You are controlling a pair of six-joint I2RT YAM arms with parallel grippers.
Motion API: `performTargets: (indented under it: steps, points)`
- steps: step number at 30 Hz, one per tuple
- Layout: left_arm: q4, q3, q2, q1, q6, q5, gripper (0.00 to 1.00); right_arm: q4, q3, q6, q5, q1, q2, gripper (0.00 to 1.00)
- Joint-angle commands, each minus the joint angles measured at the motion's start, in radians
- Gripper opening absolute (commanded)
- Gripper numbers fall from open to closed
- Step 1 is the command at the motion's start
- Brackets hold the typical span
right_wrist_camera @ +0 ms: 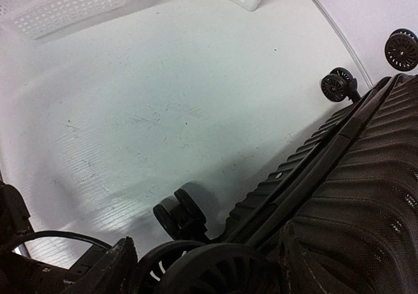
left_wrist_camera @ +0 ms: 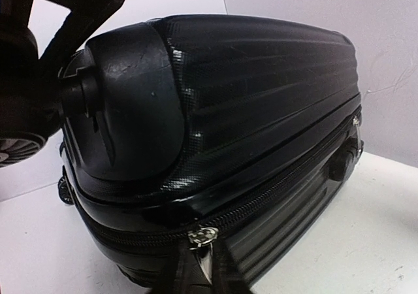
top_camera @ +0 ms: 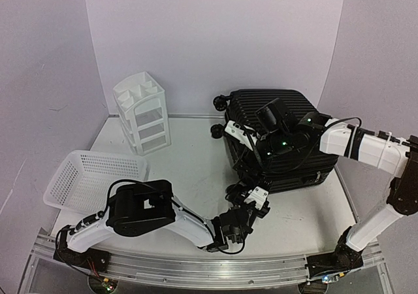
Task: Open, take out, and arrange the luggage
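Note:
The luggage (top_camera: 287, 134) is a black ribbed hard-shell suitcase lying on its side at the right of the table, zipped closed. My left gripper (top_camera: 247, 194) is at its near left corner. In the left wrist view the gripper (left_wrist_camera: 206, 271) is slightly open around the silver zipper pull (left_wrist_camera: 204, 236) on the seam of the suitcase (left_wrist_camera: 261, 104). My right gripper (top_camera: 244, 137) reaches over the suitcase's left end. In the right wrist view the gripper (right_wrist_camera: 215, 274) grips a caster wheel (right_wrist_camera: 215, 264) of the suitcase (right_wrist_camera: 366, 209).
A white mesh basket (top_camera: 91, 176) sits at the left front and shows in the right wrist view (right_wrist_camera: 65, 6). A small white drawer unit (top_camera: 144, 114) stands at the back left. Three other caster wheels (right_wrist_camera: 179, 219) stick out toward the table's middle.

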Motion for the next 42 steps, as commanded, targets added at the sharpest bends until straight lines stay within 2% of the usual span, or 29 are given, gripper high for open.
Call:
performTargets:
  steps: [1,5,13,21,27,33,42]
  points:
    - [0.001,-0.007,-0.008,0.012,-0.008,-0.021,0.19,0.107,0.050,0.035,0.046,-0.011,-0.019,0.00]
    - [-0.009,-0.005,-0.003,0.012,-0.013,-0.003,0.21,0.110,0.049,0.033,0.038,-0.011,-0.019,0.00]
    - [-0.068,0.023,0.006,0.017,-0.028,0.018,0.10,0.110,0.050,0.035,0.035,-0.011,-0.022,0.00]
    - [-0.118,0.030,0.002,0.028,-0.048,0.001,0.08,0.113,0.049,0.038,0.035,-0.011,-0.028,0.00]
    - [-0.124,0.010,-0.031,0.035,-0.065,0.018,0.02,0.117,0.043,0.040,0.034,-0.011,-0.026,0.00]
    - [-0.128,-0.021,-0.067,0.037,-0.115,0.065,0.12,0.117,0.047,0.041,0.029,-0.011,-0.021,0.00]
    - [-0.141,0.011,-0.063,0.038,-0.110,0.047,0.14,0.118,0.045,0.044,0.027,-0.012,-0.023,0.00]
